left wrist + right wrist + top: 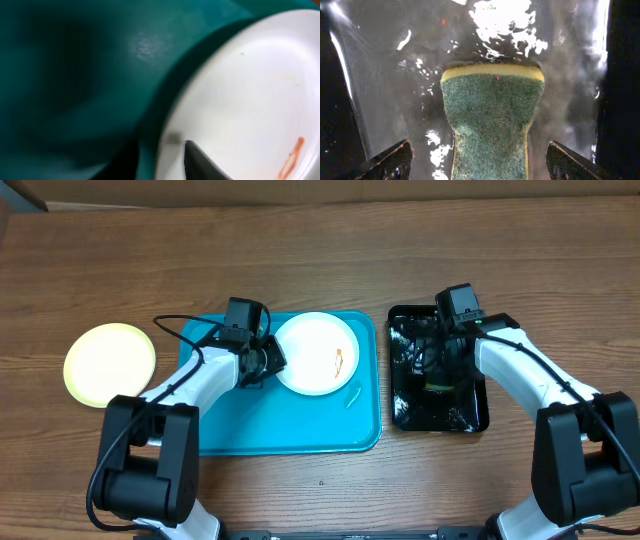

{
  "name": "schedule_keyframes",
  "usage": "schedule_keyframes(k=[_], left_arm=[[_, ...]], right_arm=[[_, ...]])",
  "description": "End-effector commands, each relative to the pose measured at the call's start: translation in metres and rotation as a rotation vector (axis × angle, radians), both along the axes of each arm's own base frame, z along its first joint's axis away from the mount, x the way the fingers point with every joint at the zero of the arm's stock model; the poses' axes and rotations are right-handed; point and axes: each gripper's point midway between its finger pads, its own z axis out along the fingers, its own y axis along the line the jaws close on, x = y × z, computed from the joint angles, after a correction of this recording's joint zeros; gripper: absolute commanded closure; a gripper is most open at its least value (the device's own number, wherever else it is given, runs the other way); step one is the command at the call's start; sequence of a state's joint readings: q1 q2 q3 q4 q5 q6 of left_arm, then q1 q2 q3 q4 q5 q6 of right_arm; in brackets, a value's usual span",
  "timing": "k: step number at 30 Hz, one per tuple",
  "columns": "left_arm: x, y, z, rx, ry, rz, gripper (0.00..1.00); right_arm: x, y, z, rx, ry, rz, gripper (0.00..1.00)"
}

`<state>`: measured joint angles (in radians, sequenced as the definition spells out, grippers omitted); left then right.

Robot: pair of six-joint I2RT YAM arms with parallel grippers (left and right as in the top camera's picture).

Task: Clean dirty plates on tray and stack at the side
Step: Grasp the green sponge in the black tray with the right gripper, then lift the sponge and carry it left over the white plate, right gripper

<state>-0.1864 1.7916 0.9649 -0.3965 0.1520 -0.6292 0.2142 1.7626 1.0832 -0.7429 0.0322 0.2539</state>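
Both arms (150, 460) reach in from the near edge in the top view. Left fingers (268, 362) sit at the edge of the white plate (317, 352), which lies on the blue tray (300, 435). An orange smear (340, 362) is on the plate, on the side far from those fingers. A yellow-green plate (110, 363) rests on the desk (320, 230), well to the left of the left fingers and off the tray. Right fingers (437, 365) hang over the black tray (400, 420).

From the left wrist, one dark fingertip (200, 162) lies over the white plate, just inside its rim. The other finger is hidden, so I cannot tell if they pinch the rim.

From the right wrist, the right fingers are spread wide. The sponge (492, 120) lies between them and touches neither.

I think the step now is to pick up the sponge. Go straight down, keep the sponge in the middle, and squeeze it at its thin waist. The black tray looks wet and slippery, so grip firmly. Then rub the smear.
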Motion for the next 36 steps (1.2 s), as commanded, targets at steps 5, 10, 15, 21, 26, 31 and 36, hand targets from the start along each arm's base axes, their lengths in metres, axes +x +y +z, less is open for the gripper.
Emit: schedule_keyframes(k=[5, 10, 15, 21, 26, 31, 36], left_arm=[[-0.044, 0.033, -0.042, 0.111, 0.180, 0.047, 0.89], [-0.047, 0.035, -0.042, 0.115, 0.193, 0.051, 0.96], [-0.050, 0.036, -0.042, 0.116, 0.205, 0.052, 0.96], [-0.063, 0.014, -0.039, -0.014, 0.242, -0.079, 0.96], [-0.062, 0.012, -0.039, -0.021, 0.236, -0.093, 0.96], [-0.060, 0.016, -0.040, -0.005, 0.242, -0.033, 0.96], [-0.061, 0.023, -0.043, 0.002, 0.278, 0.160, 0.96]], right_arm=[[-0.017, -0.003, -0.035, 0.014, -0.032, 0.000, 0.16], [-0.020, 0.002, -0.040, 0.048, -0.039, 0.008, 0.71], [-0.008, 0.035, 0.007, 0.218, -0.044, 0.052, 0.96], [-0.003, 0.029, 0.062, 0.185, -0.087, 0.044, 0.96], [-0.014, 0.017, 0.061, 0.115, -0.061, 0.081, 0.96], [-0.023, 0.021, 0.055, 0.134, -0.021, 0.102, 0.96], [-0.021, 0.032, 0.058, 0.211, -0.025, 0.085, 0.96]])
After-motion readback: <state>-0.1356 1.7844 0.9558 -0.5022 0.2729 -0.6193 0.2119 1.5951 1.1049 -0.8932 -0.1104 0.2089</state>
